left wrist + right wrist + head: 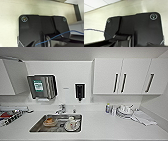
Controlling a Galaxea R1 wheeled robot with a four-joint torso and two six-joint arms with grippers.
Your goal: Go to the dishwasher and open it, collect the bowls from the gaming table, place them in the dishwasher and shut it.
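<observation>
The head view faces a white counter (105, 127) with a sink (37, 126) holding dishes (72, 124) (more crockery (125, 110) sits near the right wall), under cabinets (130, 75). Both wrist views look along their arms at pale wall. Whether either pincer is clenched or released, I cannot tell. No view takes in the dishwasher.

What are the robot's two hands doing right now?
Left gripper: cannot be told.
Right gripper: cannot be told.
</observation>
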